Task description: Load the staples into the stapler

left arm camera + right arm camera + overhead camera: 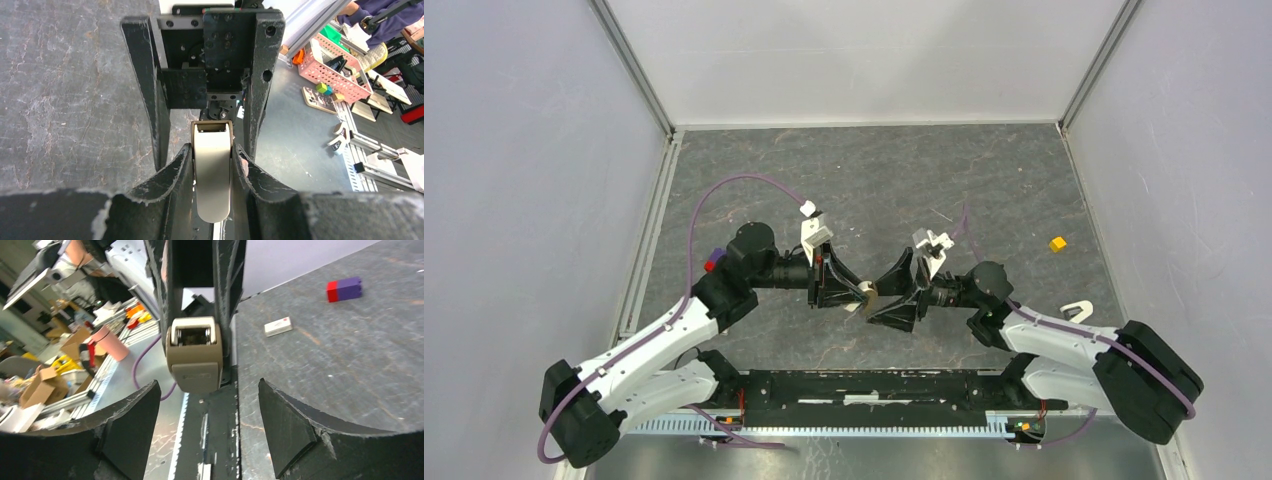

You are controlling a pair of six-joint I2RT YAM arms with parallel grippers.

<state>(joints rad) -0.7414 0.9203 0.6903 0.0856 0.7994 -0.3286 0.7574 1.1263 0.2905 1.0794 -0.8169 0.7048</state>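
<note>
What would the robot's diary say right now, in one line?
left gripper: shut on stapler | right gripper: open, facing stapler | staples box: lying on table, away from both grippers

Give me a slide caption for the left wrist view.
Left end effector grips a beige stapler, facing the open right end effector.

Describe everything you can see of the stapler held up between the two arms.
The stapler is small, with a smooth beige, plastic-looking shell, rounded at one end. Its other end, facing the right wrist camera, has a paler rim around a dark opening with metal showing inside. It is held in the air, clamped on both sides by the left end effector, and points toward the open right end effector, which does not touch it. Whether staples are inside cannot be seen.
</note>
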